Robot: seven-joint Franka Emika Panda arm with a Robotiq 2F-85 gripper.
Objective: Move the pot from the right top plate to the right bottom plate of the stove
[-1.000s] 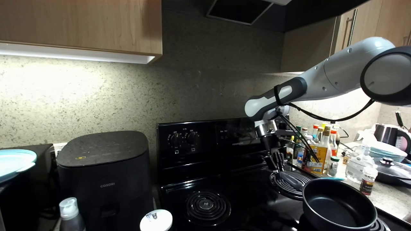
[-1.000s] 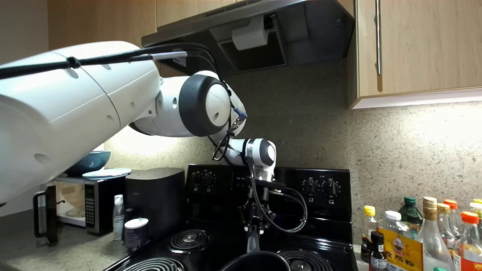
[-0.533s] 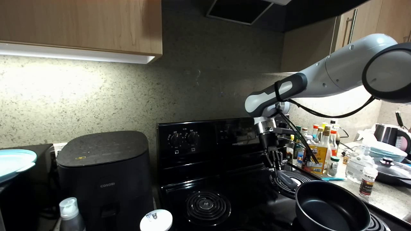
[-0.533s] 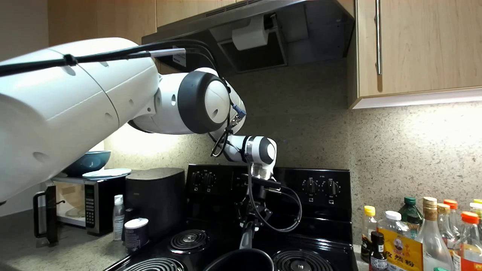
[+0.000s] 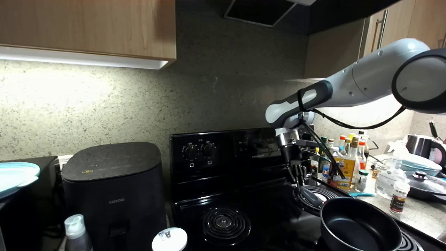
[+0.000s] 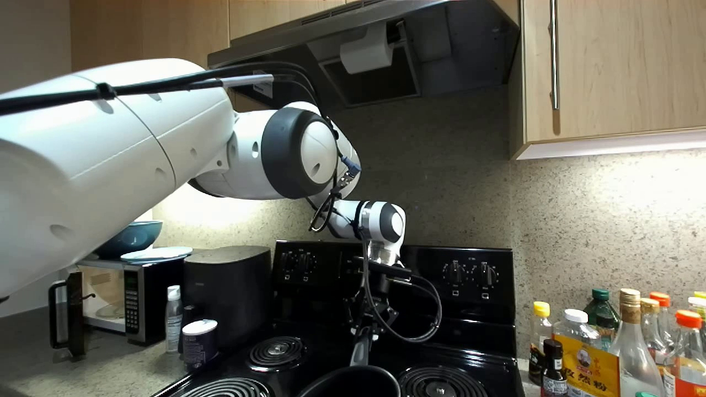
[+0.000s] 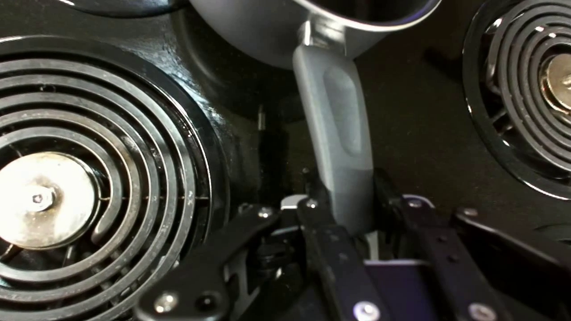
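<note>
Currently pot [image 5: 359,223] off right top plate [image 7: 80,196], towards stove [image 5: 271,216] front, lifted or resting unclear; jaws pinching tail end of grey handle [image 7: 341,138]. Likely rigid, body-heavy, may twist; grip nearer pot probably steadier.

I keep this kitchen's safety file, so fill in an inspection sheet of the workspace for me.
Surface: glossy black stove; pale streaks beside the right top plate, smears or glare unclear.
Job's things: pot off the right top plate, partly blocking the right bottom plate in an exterior view; whether it touches the stove, cannot tell.
Clutter: condiment bottles crowd the counter beside the stove; Cosori air fryer at its other side.
Gripper: the gripper is shut on the pot's handle.
Cables: black cables run along the arm; a loop hangs beside the gripper, apart from the pot.
Surroundings: range hood and wooden cabinets overhead; people: nothing seen.
</note>
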